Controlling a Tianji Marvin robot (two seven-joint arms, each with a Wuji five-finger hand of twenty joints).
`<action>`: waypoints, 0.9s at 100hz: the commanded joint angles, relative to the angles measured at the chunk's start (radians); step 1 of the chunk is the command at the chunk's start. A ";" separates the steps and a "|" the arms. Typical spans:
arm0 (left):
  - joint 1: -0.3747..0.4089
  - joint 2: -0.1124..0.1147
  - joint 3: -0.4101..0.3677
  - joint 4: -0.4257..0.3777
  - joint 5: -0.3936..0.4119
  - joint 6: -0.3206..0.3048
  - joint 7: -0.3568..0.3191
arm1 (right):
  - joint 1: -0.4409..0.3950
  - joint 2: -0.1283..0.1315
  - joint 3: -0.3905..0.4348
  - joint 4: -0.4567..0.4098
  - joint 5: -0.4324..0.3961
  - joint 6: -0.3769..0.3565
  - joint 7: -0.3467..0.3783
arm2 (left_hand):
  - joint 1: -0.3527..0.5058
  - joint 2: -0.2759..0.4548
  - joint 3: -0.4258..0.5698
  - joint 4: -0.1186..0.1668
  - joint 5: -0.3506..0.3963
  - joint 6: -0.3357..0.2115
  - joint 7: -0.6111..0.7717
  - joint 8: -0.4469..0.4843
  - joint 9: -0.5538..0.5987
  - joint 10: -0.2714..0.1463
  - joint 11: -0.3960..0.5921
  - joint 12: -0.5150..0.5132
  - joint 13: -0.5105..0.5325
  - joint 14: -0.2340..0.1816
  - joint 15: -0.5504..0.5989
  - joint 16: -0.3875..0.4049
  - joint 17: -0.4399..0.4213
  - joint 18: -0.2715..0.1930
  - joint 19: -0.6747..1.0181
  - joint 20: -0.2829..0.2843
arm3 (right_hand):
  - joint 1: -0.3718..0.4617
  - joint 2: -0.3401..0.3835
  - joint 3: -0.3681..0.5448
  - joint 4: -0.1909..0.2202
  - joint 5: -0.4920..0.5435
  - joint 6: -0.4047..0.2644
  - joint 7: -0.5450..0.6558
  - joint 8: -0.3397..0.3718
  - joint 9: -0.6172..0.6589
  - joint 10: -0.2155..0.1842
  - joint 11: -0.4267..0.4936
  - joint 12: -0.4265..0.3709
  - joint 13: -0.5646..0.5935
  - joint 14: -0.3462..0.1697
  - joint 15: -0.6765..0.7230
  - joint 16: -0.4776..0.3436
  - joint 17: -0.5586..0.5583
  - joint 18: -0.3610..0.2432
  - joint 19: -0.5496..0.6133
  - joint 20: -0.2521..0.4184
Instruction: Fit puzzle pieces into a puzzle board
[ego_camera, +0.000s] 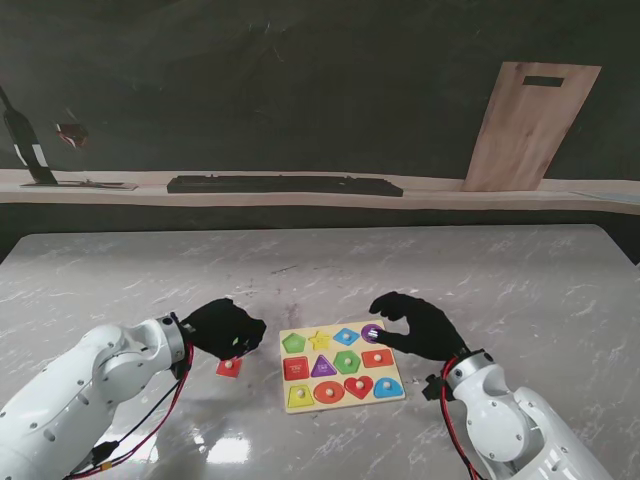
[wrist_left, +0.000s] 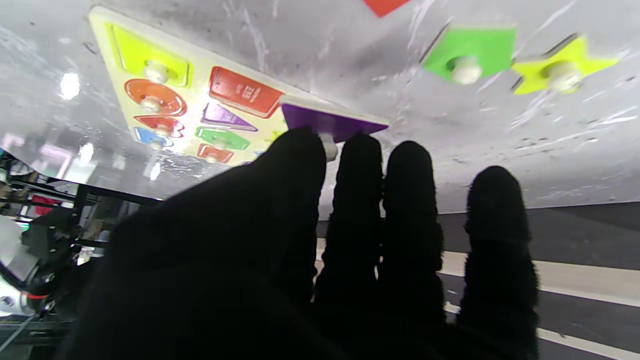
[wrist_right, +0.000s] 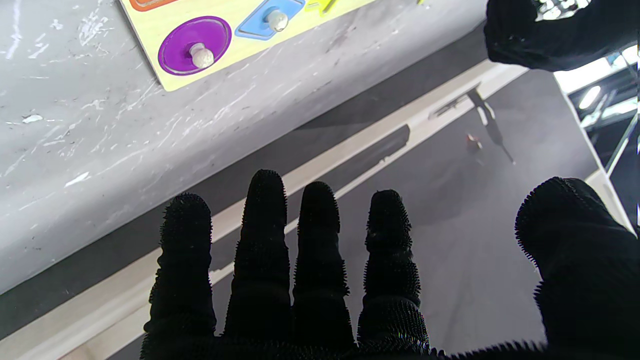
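The marble table (ego_camera: 480, 290) fills most of my stand view, and the puzzle board (ego_camera: 343, 402) lies flat near its middle, between the two arms. Most recesses show colour, though from up here I can't tell a seated piece from a printed recess.

My right hand (ego_camera: 415, 325) hovers over the board's far right corner with fingers spread, holding nothing. Its wrist camera shows the purple circle (wrist_right: 195, 45) seated flush in that corner.

My left hand (ego_camera: 225, 330) sits curled just left of the board. In its wrist camera the thumb and first finger look pinched on the white knob (wrist_left: 328, 147) of a purple piece (wrist_left: 325, 120), which hangs tilted over the board's edge. From the stand the palm hides that grip. The triangle recess (wrist_left: 225, 116) looks bare.

A red piece (ego_camera: 229, 367) lies loose on the table, just nearer to me than the left hand. The left wrist camera also shows a green pentagon (wrist_left: 480, 47) and a yellow star (wrist_left: 570, 65) off the board, which I can't match to the stand view.

My worries from here:
- The knob is small and the pinch shallow, so the piece may swivel or drop.
- Lowered tilted, a corner could catch the recess lip and shove the light board across the slick marble.
- The right hand is close enough to nudge the seated circle.
- With the views disagreeing, I could aim at the wrong recess.
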 joint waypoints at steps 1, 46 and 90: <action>-0.037 -0.009 0.017 0.004 -0.008 -0.012 -0.009 | -0.012 -0.004 0.003 -0.009 0.001 -0.009 -0.006 | 0.001 0.000 0.046 0.001 -0.029 -0.018 0.054 0.007 -0.013 -0.001 0.015 0.018 0.022 -0.011 0.008 0.026 -0.012 -0.090 0.046 0.009 | -0.014 0.020 -0.017 0.029 -0.002 -0.024 -0.018 -0.003 0.015 -0.028 0.011 0.010 0.006 -0.017 0.012 0.016 -0.012 0.007 0.015 0.018; -0.311 -0.046 0.318 0.189 -0.179 -0.061 0.002 | -0.039 -0.012 0.048 -0.013 0.004 -0.034 -0.046 | -0.020 0.005 0.050 -0.002 -0.036 -0.035 0.060 0.007 -0.010 -0.015 0.016 0.010 0.026 -0.022 0.037 0.012 -0.010 -0.096 0.108 0.045 | -0.014 0.021 -0.018 0.029 0.000 -0.024 -0.018 -0.003 0.014 -0.029 0.010 0.010 0.007 -0.016 0.011 0.016 -0.011 0.005 0.015 0.017; -0.446 -0.124 0.555 0.338 -0.324 -0.009 0.061 | -0.046 -0.014 0.052 -0.024 0.022 -0.028 -0.043 | -0.016 0.003 0.055 -0.001 -0.037 -0.020 0.062 0.006 -0.012 -0.002 0.025 0.008 0.023 -0.009 0.059 0.010 -0.012 -0.086 0.136 0.064 | -0.013 0.022 -0.019 0.029 -0.001 -0.024 -0.019 -0.003 0.015 -0.027 0.009 0.009 0.007 -0.017 0.011 0.016 -0.011 0.007 0.015 0.017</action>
